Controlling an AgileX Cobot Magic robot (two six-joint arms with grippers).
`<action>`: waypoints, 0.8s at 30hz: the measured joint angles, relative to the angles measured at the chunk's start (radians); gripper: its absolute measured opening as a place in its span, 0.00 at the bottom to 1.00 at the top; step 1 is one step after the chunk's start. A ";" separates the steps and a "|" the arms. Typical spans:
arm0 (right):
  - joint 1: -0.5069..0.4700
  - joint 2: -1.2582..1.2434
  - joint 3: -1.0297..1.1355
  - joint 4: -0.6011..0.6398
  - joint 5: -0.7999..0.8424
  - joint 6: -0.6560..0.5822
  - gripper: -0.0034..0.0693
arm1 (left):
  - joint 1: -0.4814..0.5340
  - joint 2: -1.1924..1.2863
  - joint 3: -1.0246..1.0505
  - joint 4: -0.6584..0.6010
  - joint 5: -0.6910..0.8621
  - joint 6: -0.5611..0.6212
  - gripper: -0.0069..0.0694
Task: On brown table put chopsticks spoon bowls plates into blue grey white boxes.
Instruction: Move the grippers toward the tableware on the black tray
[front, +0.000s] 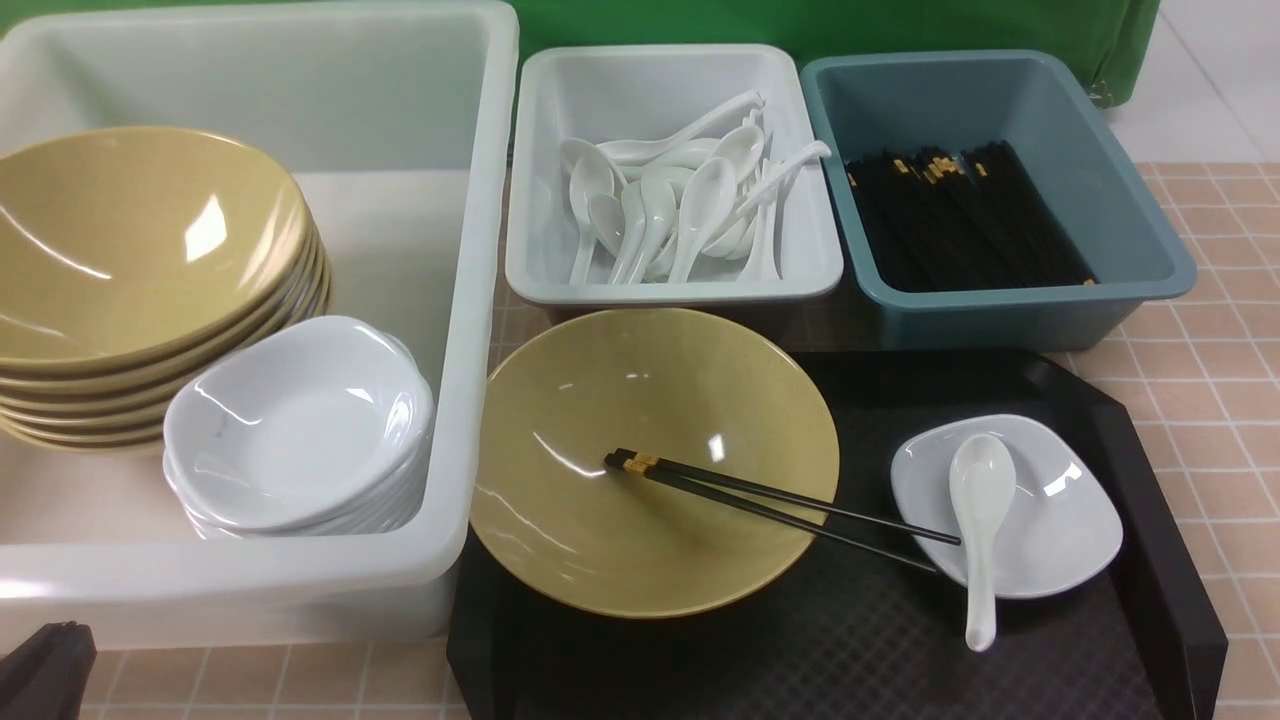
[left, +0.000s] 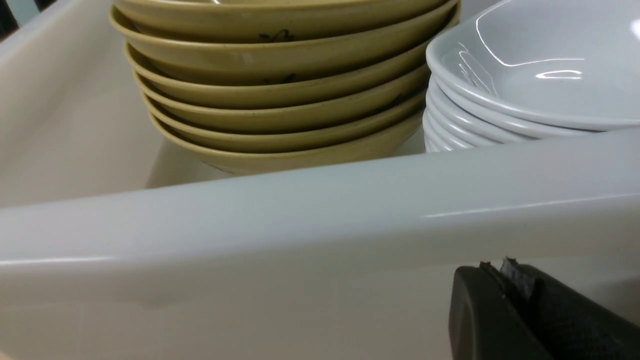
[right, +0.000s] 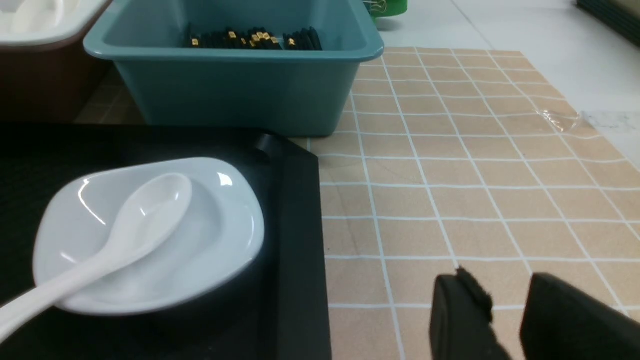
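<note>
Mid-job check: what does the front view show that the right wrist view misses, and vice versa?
Front view only: the yellow bowl on the black tray, a pair of chopsticks resting across its rim, and the white tub holding stacked bowls and stacked plates. Right wrist view only: the right pincer, jaws apart and empty, above the tiled table beside the tray. Both: the white plate with the spoon in it, the tray, and the slate-blue bin of black chopsticks.

A mustard-yellow bowl (front: 620, 380) is sitting before the grey bin (front: 640, 75), black chopsticks (front: 780, 496) lying tilted across its rim; beside it a small white plate (front: 1070, 520) is holding a white soup spoon (front: 982, 500), scoop up.
</note>
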 joint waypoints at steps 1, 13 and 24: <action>0.000 0.000 0.000 0.000 0.000 0.000 0.37 | 0.000 0.000 0.000 0.000 0.000 0.000 0.09; 0.000 -0.001 0.000 0.000 0.000 0.010 0.37 | 0.000 0.000 0.000 -0.001 0.000 0.000 0.09; 0.000 -0.001 0.000 0.000 0.000 0.044 0.37 | 0.000 0.000 0.000 -0.001 0.000 0.000 0.09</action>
